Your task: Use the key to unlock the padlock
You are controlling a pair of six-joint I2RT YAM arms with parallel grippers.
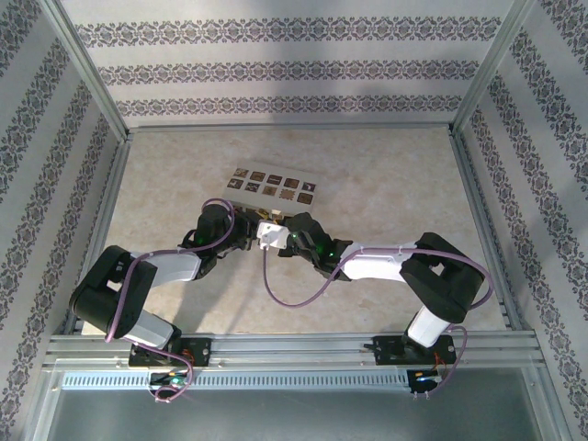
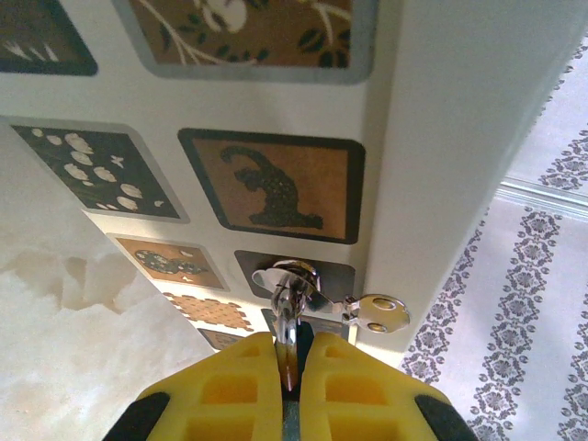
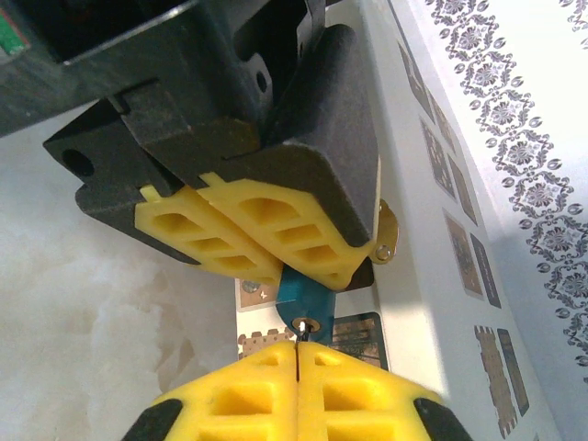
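Pinching hard on both sides: my left gripper (image 3: 283,266) is fully closed across the small teal padlock (image 3: 301,296), holding it up off the desk (image 1: 386,184), just in front of the patterned box (image 1: 273,186). My right gripper (image 3: 299,354) sits nose to nose with it, pads pressed together with barely a seam between them. The thin sliver in that seam I take to be the key (image 3: 300,333), lined up at the brass keyhole (image 3: 306,323); how deep it sits I cannot tell. From the left wrist camera I see the chrome shackle (image 2: 289,274) poking out past my yellow fingers (image 2: 239,377), with the box's metal hasp plate beside it. I judge the lock to be dense for its size, completely rigid, and smooth on its painted faces, so it will want to swivel in the pads the moment torque comes through. The flat sides of the body are the place to hold it, leaving the shackle free to pop. The key is light, thin and stiff, and it is best gripped flat across its head so it turns with my wrist instead of slipping.
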